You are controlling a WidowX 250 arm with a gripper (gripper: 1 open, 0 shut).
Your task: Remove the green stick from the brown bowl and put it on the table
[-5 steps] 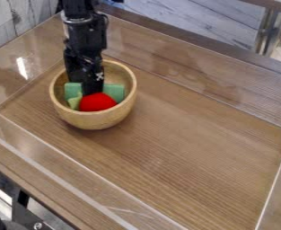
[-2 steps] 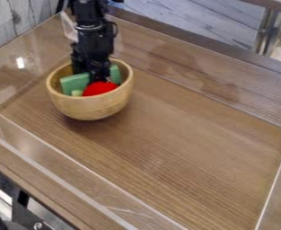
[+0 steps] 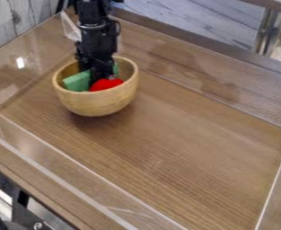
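The arm is reaching in from the top of the view, its black body standing nearly upright and its wrist pointing straight down into the bowl (image 3: 96, 88). The fingers (image 3: 97, 72) are sitting low inside the bowl, their tips dipping below the far rim, so the rim and the bowl's contents are hiding how wide they are standing; whether they are clenched on anything or released cannot be told. The stick (image 3: 76, 81) is lying inside the bowl just left of the fingers and slightly toward the viewer, tilted against the inner wall, and it looks to be touching or nearly touching the finger nearest it, though a grasp is not showing. The red ball (image 3: 104, 84) is resting in the bowl directly in front of the fingers and a little to their right, pressed close beside the stick. The bowl is standing on the desk (image 3: 190, 135), in its upper left part. The bare wood-grain surface is stretching away to the right of and below the fingers. A clear plastic wall (image 3: 58, 171) is running along the desk's near edge, well apart from the fingers.
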